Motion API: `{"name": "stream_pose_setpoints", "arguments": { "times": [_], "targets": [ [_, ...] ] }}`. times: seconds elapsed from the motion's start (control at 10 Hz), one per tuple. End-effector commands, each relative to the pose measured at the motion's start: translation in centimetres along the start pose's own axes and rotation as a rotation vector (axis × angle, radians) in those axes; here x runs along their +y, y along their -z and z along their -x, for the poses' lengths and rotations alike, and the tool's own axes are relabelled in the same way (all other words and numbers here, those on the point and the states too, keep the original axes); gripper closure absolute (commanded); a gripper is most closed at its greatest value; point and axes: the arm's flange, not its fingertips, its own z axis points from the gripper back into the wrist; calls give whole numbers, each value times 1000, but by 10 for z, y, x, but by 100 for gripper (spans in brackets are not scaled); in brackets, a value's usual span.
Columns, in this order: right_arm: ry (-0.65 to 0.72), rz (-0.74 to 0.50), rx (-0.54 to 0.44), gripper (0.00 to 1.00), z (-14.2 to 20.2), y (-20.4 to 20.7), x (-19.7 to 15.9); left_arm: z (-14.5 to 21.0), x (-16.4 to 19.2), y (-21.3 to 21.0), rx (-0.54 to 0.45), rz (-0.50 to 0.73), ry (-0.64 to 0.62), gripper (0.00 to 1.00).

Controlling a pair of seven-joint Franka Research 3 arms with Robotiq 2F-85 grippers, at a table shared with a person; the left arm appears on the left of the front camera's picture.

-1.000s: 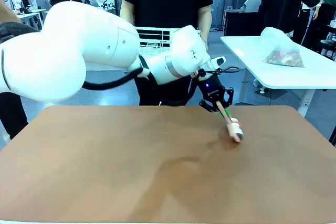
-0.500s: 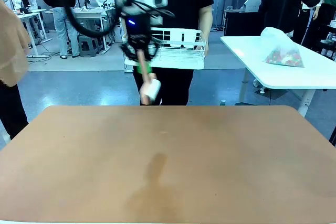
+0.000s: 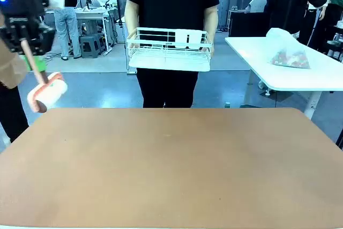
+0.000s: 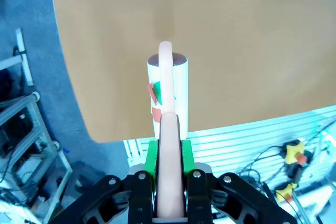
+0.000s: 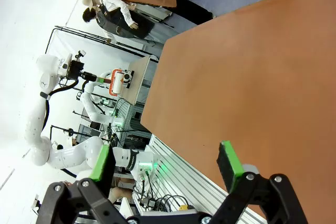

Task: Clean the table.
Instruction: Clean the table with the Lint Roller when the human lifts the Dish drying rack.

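Observation:
The reddish-brown table (image 3: 171, 164) lies bare across the front view. My left gripper (image 3: 24, 38) hangs at the far left, above and beyond the table's left corner, shut on the pink handle of a lint roller (image 3: 47, 94). The roller's white drum is in the air, clear of the tabletop. In the left wrist view the gripper (image 4: 169, 145) clamps the handle, and the roller (image 4: 168, 85) points out over the table (image 4: 236, 51) near its edge. My right gripper (image 5: 165, 163) stands open with nothing in it, off the near edge of the table (image 5: 252, 77).
A person at the far side holds a white wire basket (image 3: 169, 46) at waist height. A smaller white table (image 3: 316, 76) at the right carries a plastic bag (image 3: 289, 49). Other people stand farther back.
My left arm has swung from the table's right-centre up and across to the far left, lifting the roller off the tabletop. The person with the basket now shows fully.

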Motion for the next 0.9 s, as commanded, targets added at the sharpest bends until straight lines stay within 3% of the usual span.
{"name": "stream_pose_setpoints", "arguments": {
  "times": [0.0, 0.1, 0.2, 0.8],
  "targets": [
    [-18, -9, -6, 0, -1, -1, 2, -3, -1, 20, -58, 47, 14, 79],
    [-18, -9, -6, 0, -1, -1, 2, -1, 0, 21, -83, 50, 18, 79],
    [-18, -9, -6, 0, -1, -1, 2, 2, 4, 8, -12, 10, -8, 79],
    [-18, -9, -6, 0, -1, -1, 2, 2, 4, 8, -12, 10, -8, 79]
  ]
}}
